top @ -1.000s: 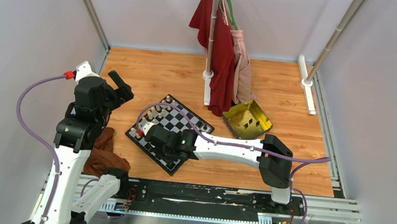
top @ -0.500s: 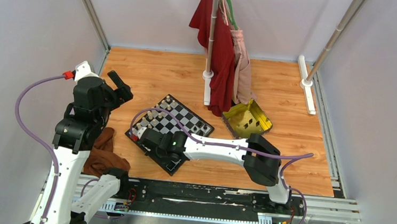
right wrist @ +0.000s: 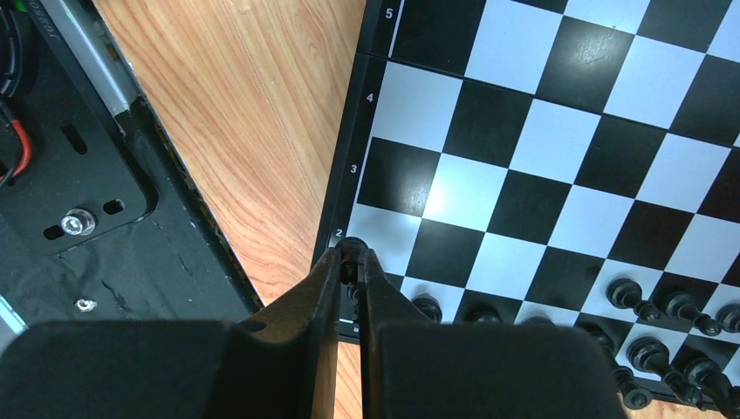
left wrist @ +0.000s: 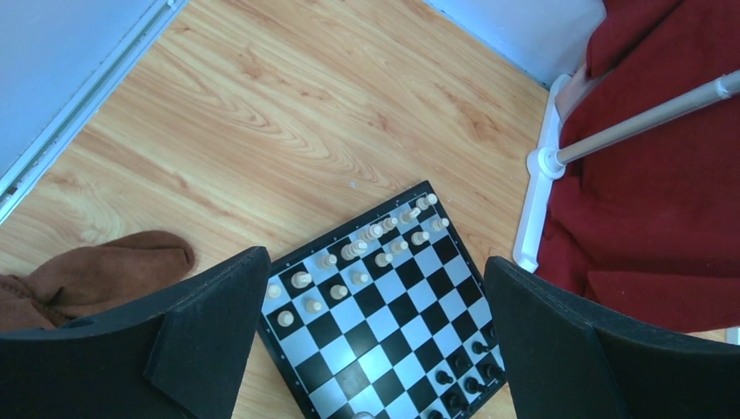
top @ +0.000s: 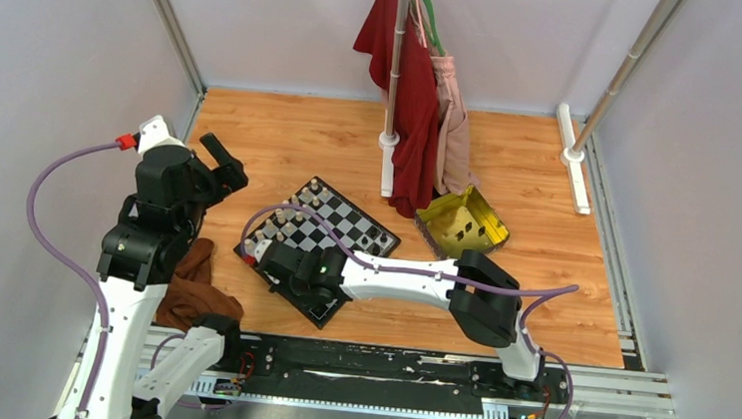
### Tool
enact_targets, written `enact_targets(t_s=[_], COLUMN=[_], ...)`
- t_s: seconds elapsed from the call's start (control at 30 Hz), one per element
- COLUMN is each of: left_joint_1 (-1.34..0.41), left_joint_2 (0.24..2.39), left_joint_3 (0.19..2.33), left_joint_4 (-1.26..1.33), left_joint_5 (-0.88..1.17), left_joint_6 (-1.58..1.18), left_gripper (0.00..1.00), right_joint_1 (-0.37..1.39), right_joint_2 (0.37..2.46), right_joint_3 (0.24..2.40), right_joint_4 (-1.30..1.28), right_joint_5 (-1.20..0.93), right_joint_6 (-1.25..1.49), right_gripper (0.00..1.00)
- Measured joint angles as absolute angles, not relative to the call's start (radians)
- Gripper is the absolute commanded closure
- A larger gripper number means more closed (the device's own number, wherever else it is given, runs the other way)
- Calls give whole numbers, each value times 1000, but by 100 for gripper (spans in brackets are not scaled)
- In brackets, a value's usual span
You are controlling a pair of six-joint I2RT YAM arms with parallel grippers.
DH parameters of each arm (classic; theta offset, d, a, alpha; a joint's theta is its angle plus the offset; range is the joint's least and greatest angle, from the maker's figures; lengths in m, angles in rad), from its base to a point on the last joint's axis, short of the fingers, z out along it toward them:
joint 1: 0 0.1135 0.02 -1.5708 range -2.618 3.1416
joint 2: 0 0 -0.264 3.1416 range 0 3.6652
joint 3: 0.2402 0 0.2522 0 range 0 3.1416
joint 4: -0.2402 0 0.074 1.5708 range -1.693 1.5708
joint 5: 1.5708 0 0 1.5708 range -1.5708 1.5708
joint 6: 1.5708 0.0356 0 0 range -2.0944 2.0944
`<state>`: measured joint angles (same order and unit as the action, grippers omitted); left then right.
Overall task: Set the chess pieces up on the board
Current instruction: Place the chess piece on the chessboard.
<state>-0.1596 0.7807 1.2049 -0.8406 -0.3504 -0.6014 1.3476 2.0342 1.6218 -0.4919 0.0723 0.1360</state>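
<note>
Black piece (right wrist: 350, 248) clamped in right end effector (right wrist: 351, 262) at board (right wrist: 558, 140) edge
Left end effector (left wrist: 375, 336) apart; skewed release by right one liable to topple neighbouring pieces (right wrist: 428, 307)

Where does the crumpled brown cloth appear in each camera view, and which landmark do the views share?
Top external: the crumpled brown cloth lies lower left, beside the left arm.
Left wrist: the cloth is at the left edge.
Right wrist: not in it; the right gripper is shut on a black chess piece.
Shared landmark: the black and white chessboard, right of the cloth.
</note>
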Motion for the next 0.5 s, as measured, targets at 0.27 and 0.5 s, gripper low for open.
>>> enact_targets(t_s=[0.27, 0.5], left_joint_1=[-160, -160], left_joint_2=[778, 779], left_joint_3=[1203, 1196], left_joint_4=[-841, -841], left_joint_5=[-350, -350], left_joint_6=[-601, -598], left_gripper=[0, 0], right_joint_1=[1339, 1332], right_joint_2=[2051, 2059], right_joint_3=[1597, 1588], right_joint_4=[-470, -463], right_joint_5=[73, 75], right_joint_6=[130, 115], right_gripper=[100, 100])
